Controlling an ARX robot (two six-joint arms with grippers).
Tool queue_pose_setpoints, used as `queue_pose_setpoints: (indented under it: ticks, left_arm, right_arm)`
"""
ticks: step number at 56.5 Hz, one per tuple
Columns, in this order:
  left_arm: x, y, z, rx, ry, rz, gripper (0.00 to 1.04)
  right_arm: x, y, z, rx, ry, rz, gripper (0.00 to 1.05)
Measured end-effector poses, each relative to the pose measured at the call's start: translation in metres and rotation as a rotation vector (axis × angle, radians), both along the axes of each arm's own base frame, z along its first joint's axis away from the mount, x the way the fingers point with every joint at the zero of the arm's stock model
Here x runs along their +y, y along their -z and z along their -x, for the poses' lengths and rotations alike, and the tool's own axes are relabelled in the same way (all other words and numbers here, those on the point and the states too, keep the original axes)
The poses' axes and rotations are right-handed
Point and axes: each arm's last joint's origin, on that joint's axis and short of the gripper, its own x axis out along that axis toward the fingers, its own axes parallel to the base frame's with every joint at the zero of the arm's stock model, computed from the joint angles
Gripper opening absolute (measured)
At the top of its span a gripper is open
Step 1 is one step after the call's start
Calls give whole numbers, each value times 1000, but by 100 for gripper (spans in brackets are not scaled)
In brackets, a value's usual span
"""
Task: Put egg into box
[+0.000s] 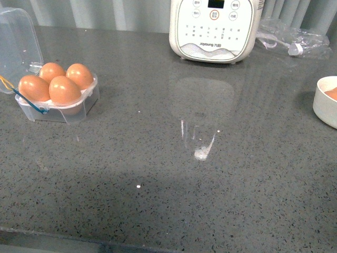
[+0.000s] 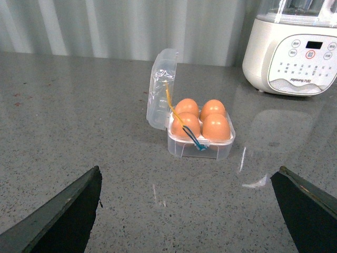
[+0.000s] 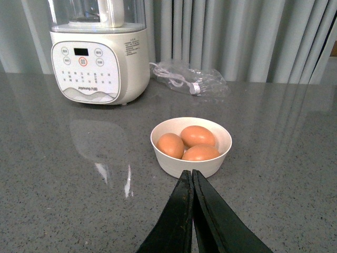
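**Position of the task's thing.** The box [image 2: 202,150] lies straight ahead of the left pincer [image 2: 188,171], well beyond its fingertips and apart from them. All four cups hold a brown egg. The egg [image 2: 216,126] of the task is one of these four, and we cannot tell which. Each egg sits with its long axis roughly upright in its cup. The clear lid [image 2: 160,89] is hinged open and stands up at one side of the box.

**Pincer state.**
- Left pincer: spread wide, holding nothing.
- Right pincer [image 3: 189,173]: fingers pressed together, holding nothing.

**Nearer arm.** The left arm is the nearer one to the box. The right pincer points at a white bowl [image 3: 174,161] just ahead of its tips, which holds three more eggs [image 3: 197,135]. In the front view the box [image 1: 79,110] and the bowl [image 1: 324,108] sit well apart at opposite edges, and neither arm shows.

**Judgement.** We see no free cup, so we rate the placing as complete. A further egg from the bowl has nowhere to go.

**Surface and room.** The tabletop [image 1: 158,174] is grey speckled stone, glossy and flat. It is bare between each pincer and its target. A white kitchen appliance [image 1: 216,29] stands far ahead, beyond both. A clear bag with a cable [image 3: 189,79] lies beside it, in front of a pale curtain [image 3: 253,37].
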Motion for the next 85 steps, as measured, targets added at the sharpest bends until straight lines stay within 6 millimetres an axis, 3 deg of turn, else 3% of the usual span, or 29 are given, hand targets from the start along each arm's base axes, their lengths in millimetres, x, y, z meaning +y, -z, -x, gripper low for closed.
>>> queue_pose_setpoints:
  ticks: [33,47,51,61,85]
  left_arm:
    - [0,0,0,1,0,0,98]
    - [0,0,0,0,0,0,98]
    - [0,0,0,0,0,0,98]
    - [0,0,0,0,0,0,98]
    - [0,0,0,0,0,0,98]
  right_arm:
    - [0,3,14,6,0,1,4]
    - [0,3,14,6,0,0,51]
    - [0,3,14,6,0,0,69]
    - [0,3,14,6,0,0,97]
    - [0,3,14,6,0,-1,97]
